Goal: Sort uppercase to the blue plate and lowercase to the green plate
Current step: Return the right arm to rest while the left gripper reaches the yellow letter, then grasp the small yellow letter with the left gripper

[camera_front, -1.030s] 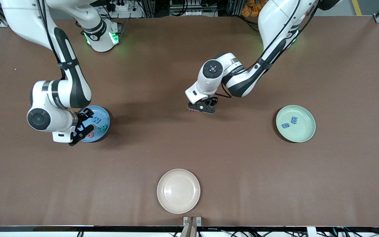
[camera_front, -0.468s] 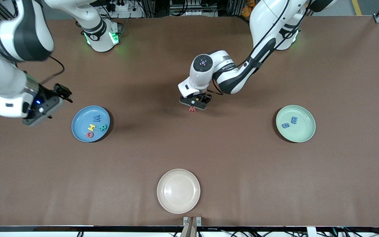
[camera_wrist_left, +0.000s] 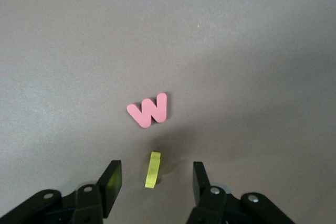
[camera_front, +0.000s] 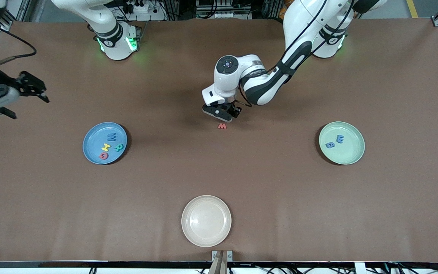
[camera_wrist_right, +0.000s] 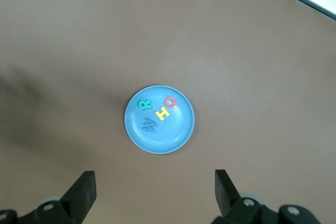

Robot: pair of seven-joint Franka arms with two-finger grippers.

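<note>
Brown matting covers the desk [camera_front: 242,182], where the left claw [camera_front: 222,111] hangs low over the middle, its fingers [camera_wrist_left: 111,180] spread apart and holding nothing. Between those fingers in the left wrist view a small yellow letter [camera_wrist_left: 153,169] stands on edge on the desk, touching neither finger. Just beside it lies the red w [camera_front: 222,126] [camera_wrist_left: 149,110], flat on the desk and a little nearer the front camera than the left claw. The right claw [camera_front: 32,88] is raised high over the desk edge at the right arm's end, its fingers [camera_wrist_right: 83,191] wide open and empty. The blue plate [camera_front: 89,152] [camera_wrist_right: 173,135] sits toward the right arm's end and holds four letters: a blue W [camera_front: 111,136] [camera_wrist_right: 149,125], a yellow H [camera_front: 106,146] [camera_wrist_right: 163,113], a teal R [camera_front: 118,147] [camera_wrist_right: 144,104] and a red Q [camera_front: 103,155] [camera_wrist_right: 170,101]. The green plate [camera_front: 352,154] sits toward the left arm's end, carrying a blue E [camera_front: 340,139] and a blue B [camera_front: 330,145] side by side. A cream plate [camera_front: 206,220] rests bare near the front edge, well apart from both others.
</note>
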